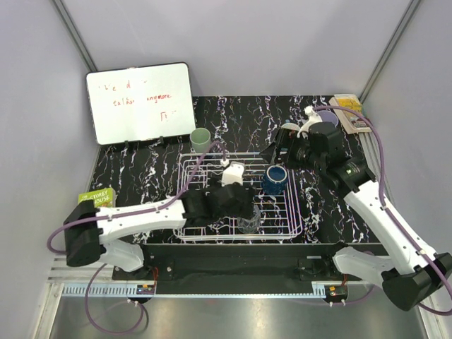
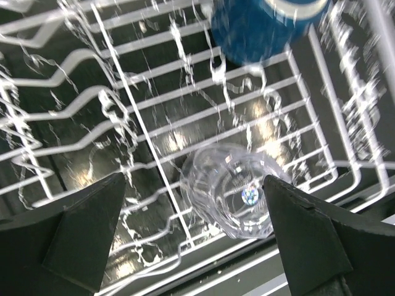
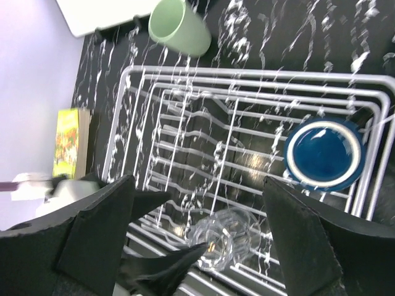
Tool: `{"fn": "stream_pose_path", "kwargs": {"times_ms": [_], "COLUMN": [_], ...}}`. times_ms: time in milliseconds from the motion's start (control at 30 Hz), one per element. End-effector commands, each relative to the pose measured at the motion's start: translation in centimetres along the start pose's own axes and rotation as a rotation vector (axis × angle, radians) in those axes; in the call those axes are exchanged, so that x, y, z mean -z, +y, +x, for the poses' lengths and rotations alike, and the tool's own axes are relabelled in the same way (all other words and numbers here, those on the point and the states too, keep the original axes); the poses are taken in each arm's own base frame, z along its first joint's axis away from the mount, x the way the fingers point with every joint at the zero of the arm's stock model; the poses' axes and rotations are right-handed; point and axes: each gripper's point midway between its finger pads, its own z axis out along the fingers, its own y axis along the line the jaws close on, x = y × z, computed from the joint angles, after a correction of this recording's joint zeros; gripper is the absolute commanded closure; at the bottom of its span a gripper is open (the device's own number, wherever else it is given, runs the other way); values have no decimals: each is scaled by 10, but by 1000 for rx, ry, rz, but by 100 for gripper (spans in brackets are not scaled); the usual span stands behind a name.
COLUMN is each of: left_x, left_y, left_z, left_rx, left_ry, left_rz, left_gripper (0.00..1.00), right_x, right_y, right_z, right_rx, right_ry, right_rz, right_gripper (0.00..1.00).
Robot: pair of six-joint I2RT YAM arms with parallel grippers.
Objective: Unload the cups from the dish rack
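Note:
The white wire dish rack (image 1: 205, 164) sits mid-table. A dark blue cup (image 1: 275, 180) stands in its right part. A clear glass (image 1: 247, 224) sits at its near edge. My left gripper (image 1: 244, 214) is open low over the rack. In the left wrist view the glass (image 2: 231, 197) lies between the fingers, closer to the right finger (image 2: 315, 234), and the jaws are apart from it. My right gripper (image 1: 280, 152) is open and empty, high above the rack's far right. A pale green cup (image 1: 200, 138) stands on the table behind the rack. The right wrist view shows the rack (image 3: 133, 74), blue cup (image 3: 324, 154), glass (image 3: 219, 237) and green cup (image 3: 180, 28).
A whiteboard (image 1: 140, 102) leans at the back left. A green book (image 1: 97, 198) lies at the left edge. A lavender cup (image 1: 326, 115) and flat yellow items (image 1: 349, 111) sit at the back right, behind the right arm. Grey walls close in both sides.

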Motion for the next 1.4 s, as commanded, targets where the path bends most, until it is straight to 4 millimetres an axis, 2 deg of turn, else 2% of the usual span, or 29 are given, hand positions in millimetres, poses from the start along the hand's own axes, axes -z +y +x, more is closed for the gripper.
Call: {"fn": "stream_pose_path", "kwargs": {"times_ms": [0, 33, 133, 367, 500, 600, 667, 933, 1267, 1367], "left_x": [-4, -6, -6, -10, 1, 9, 7, -11, -24, -18], "left_y": [-24, -28, -41, -44, -39, -44, -47, -55, -66, -64], "left_z": [-4, 1, 1, 15, 0, -10, -9, 18, 33, 26], "left_rx": [-7, -28, -40, -49, -14, -19, -30, -56, -76, -72], "left_ry": [-20, -9, -14, 13, -54, -76, -67, 10, 55, 10], "left_rz": [-7, -8, 5, -5, -15, 12, 15, 16, 41, 26], "left_gripper": [1, 1, 1, 1, 1, 1, 1, 1, 1, 1], "right_x": [9, 8, 9, 9, 7, 5, 5, 6, 3, 2], "right_y": [12, 11, 11, 11, 11, 11, 12, 11, 9, 9], "right_z": [7, 9, 14, 16, 17, 18, 17, 19, 24, 25], "right_rx": [17, 15, 15, 19, 17, 14, 11, 10, 5, 5], "right_ry": [-32, -28, -20, -16, -17, -12, -14, -14, 2, 5], "right_rz": [-34, -35, -36, -37, -39, -43, -45, -43, -41, -46], "right_gripper": [8, 8, 8, 8, 9, 9, 9, 9, 9, 9]}}
